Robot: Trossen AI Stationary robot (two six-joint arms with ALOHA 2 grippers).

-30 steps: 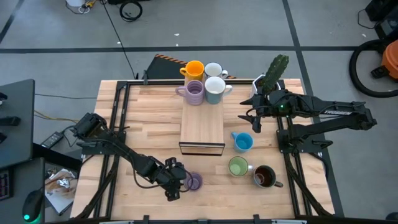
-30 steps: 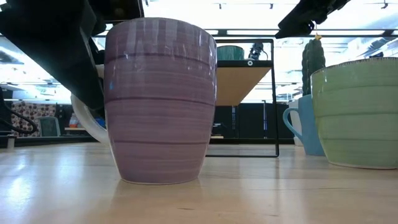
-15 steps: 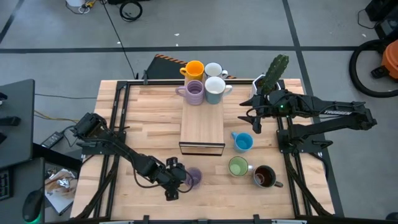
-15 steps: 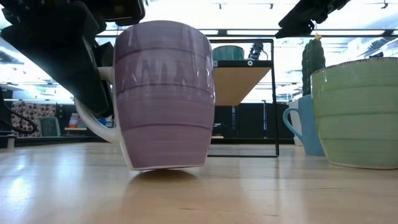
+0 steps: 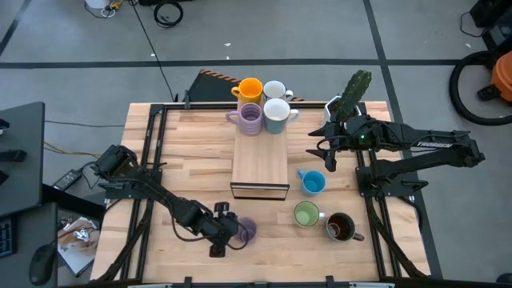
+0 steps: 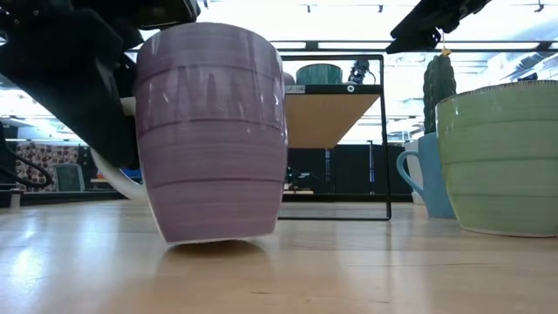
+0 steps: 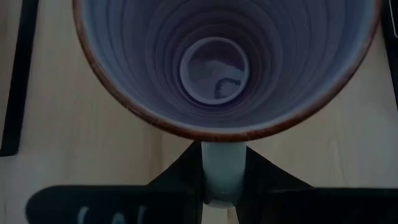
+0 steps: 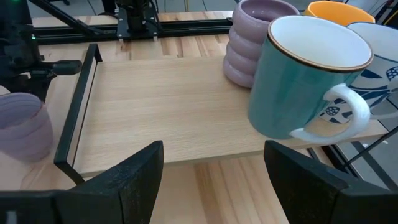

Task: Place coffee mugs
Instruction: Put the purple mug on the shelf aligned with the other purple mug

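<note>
A purple ribbed coffee mug [image 5: 246,230] [image 6: 212,131] sits near the table's front edge, tipped a little, with my left gripper [image 5: 228,229] [image 7: 222,186] shut on its pale handle. My right gripper [image 5: 320,149] [image 8: 221,186] hangs open and empty above the table, right of the wooden riser [image 5: 260,164]. At the riser's far end stand an orange mug [image 5: 250,88], a white mug, a teal mug and a second purple mug [image 5: 250,118]. A blue mug [image 5: 313,182], a green mug [image 5: 306,214] and a brown mug [image 5: 340,227] rest on the table. My left gripper pinches the purple mug's handle [image 7: 222,168] between its two fingers, just outside the rim. The fingers come from the table's left, slanting down. The mug leans in the hold with its base low over the wood [image 6: 218,240]; I cannot tell whether the base touches the table.
A cactus in a white pot [image 5: 352,94] stands at the far right, just behind my right gripper. The riser's near part [image 8: 161,106] is bare wood. Black frame rails [image 5: 148,160] run along both table sides. In the low view the green mug [image 6: 501,157] and the blue mug [image 6: 427,174] are at right.
The purple mug, which stood flat and upright a second ago, now leans to one side and has shifted slightly on the spot. My left gripper has rolled about its own axis while holding the handle, without travelling across the table.
</note>
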